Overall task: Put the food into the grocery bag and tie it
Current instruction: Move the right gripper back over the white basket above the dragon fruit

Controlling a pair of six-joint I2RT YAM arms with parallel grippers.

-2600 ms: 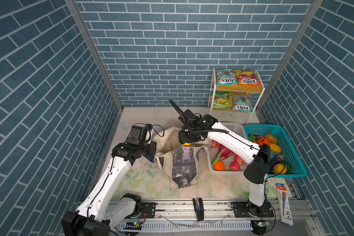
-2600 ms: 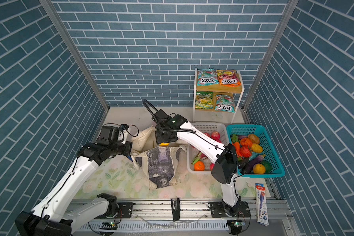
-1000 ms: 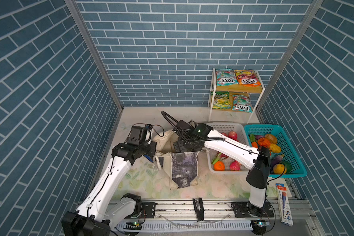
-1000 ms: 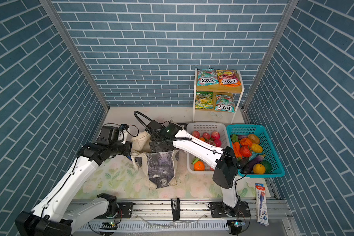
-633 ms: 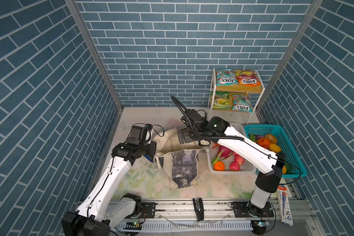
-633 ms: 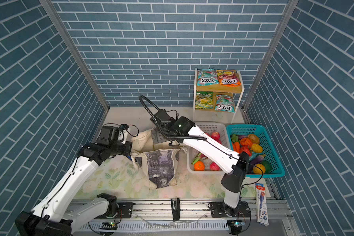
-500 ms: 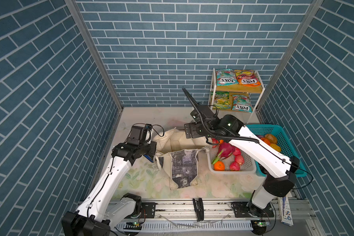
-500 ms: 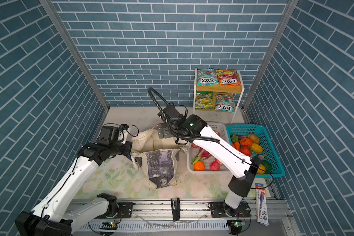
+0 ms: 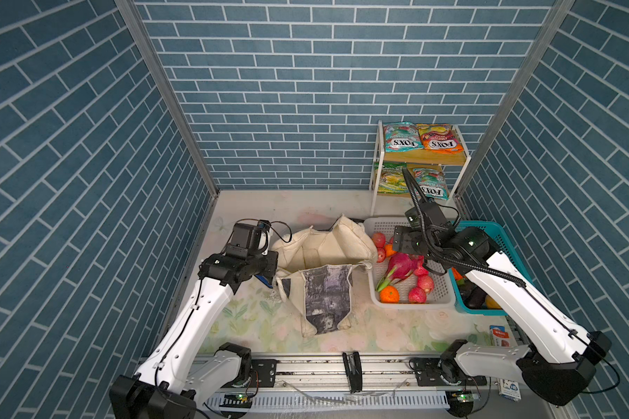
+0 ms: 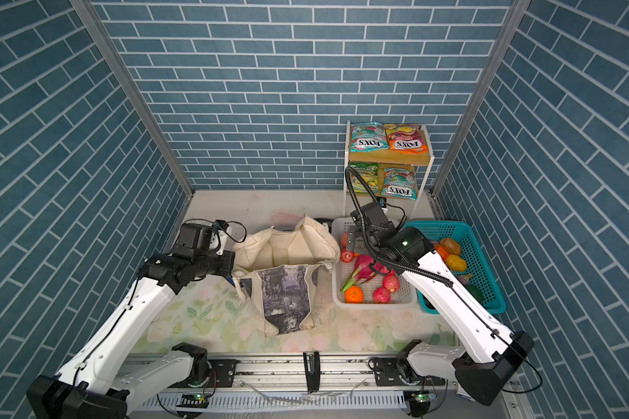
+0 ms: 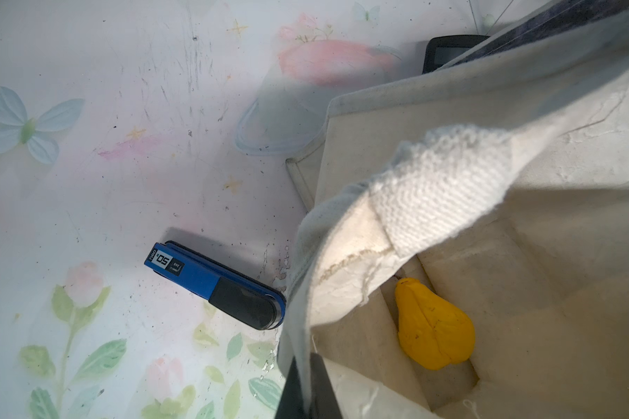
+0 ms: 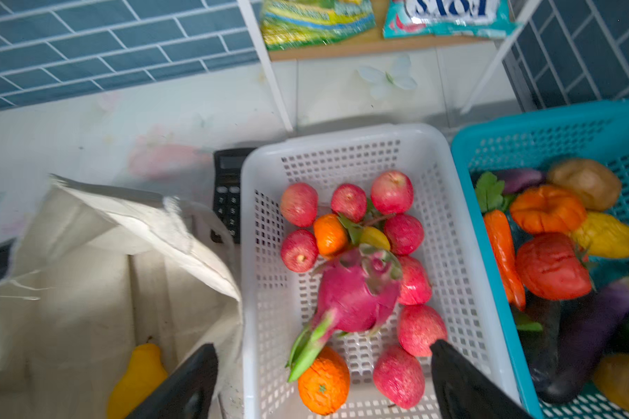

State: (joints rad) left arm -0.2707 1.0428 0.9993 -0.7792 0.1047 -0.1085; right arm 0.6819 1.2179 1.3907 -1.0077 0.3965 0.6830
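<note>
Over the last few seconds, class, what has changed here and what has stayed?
The right claw released a yellow fruit into the grocery bag, then swung right to hover open over the white basket. The left claw stays shut on the bag's rim; the baskets and shelf unmoved.

"FOX'S", printed upside down, on teal packet [image 9: 400, 139], orange packet [image 9: 439, 139] and lower packet [image 9: 429, 183]; shelf [image 9: 423, 159], upper right, both top views. "50" on blue stapler [image 11: 215, 286] end label.
</note>
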